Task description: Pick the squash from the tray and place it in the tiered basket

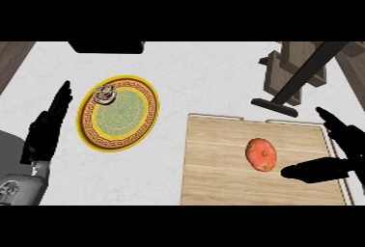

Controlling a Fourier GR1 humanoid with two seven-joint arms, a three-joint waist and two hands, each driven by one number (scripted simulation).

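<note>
Orange-red, round and a little flattened, the squash (261, 154) lies on the pale wooden tray (214, 183), near the tray's middle. The tray sits on the white surface (206, 77) at the lower right of the head view.

The right hand (342, 154) comes in from the right edge over the tray's right side. It is spread wide: its thumb reaches left along the tray, its tip just right of the squash and a little below it, while its fingers (329, 118) point up and left, above and to the right of the squash. The squash lies at the mouth of this spread, apart from thumb and fingers alike; the hand has hold of nothing.

The left hand (46, 128) shows near the left edge, fingers straight and pointing up, holding nothing, well apart from the tray.

Between the two hands a yellow-rimmed plate (146, 103) with a green centre lies on the surface, a small round item (105, 93) on its upper left part. A dark-framed wooden stand (299, 67) rises at the upper right, beyond the tray.
</note>
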